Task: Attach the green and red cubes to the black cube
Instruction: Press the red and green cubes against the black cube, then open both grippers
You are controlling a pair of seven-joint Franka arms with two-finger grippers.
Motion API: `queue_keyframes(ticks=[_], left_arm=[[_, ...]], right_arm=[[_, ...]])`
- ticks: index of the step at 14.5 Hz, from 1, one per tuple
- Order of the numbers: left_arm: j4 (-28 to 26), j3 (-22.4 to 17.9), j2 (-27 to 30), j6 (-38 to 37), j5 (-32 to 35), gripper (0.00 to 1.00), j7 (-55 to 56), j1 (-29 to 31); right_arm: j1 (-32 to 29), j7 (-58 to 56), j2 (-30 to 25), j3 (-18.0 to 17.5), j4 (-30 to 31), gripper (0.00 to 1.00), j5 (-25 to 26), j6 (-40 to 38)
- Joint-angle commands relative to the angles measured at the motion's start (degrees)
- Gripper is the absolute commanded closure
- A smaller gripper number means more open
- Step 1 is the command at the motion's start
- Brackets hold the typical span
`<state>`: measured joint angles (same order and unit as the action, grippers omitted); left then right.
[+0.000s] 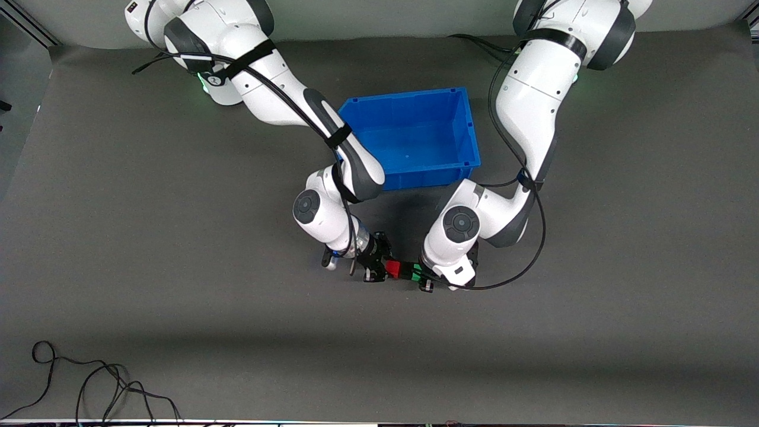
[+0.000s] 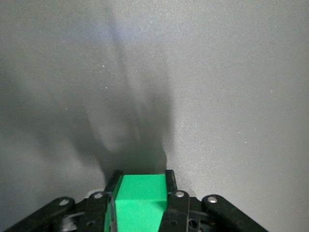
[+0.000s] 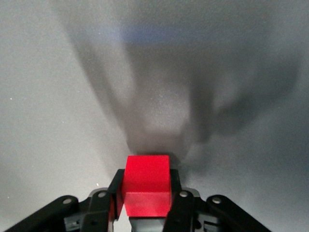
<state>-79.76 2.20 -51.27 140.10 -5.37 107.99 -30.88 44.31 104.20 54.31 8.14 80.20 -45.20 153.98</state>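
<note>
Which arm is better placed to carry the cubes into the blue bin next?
Left, probably. Both grippers are shut: the left gripper on the green cube, the right gripper on the red cube. The right arm's forearm overlaps a corner of the blue bin; the left arm stands clear.

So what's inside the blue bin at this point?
Nothing visible: the blue bin shows a bare floor. The right arm covers one corner, so that part is hidden. The red cube and green cube are outside, in the hands.
</note>
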Motion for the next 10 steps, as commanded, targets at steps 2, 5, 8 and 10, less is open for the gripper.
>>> queue_keyframes(ticks=[2, 5, 8, 10], left_arm=[[1.8, -0.71, -1.11, -0.35, -0.43, 1.0, 1.26, -0.94], [1.8, -0.71, -1.11, -0.35, -0.43, 0.45, 0.64, -0.85], [1.8, -0.8, -0.76, -0.62, 0.36, 0.0, 0.38, -0.67], [1.8, -1.41, 0.64, -1.84, 1.33, 0.0, -1.19, -0.15]], right_arm=[[0.42, 0.82, 0.98, 0.3, -1.71, 0.49, -0.5, 0.62], [0.42, 0.3, 0.28, 0.38, -2.41, 0.0, -0.24, 0.62], [0.16, 0.12, -0.86, 0.91, -3.03, 0.0, 1.25, 0.09], [-0.37, 0.04, -2.36, 0.91, -2.77, 0.0, 4.93, -1.57]])
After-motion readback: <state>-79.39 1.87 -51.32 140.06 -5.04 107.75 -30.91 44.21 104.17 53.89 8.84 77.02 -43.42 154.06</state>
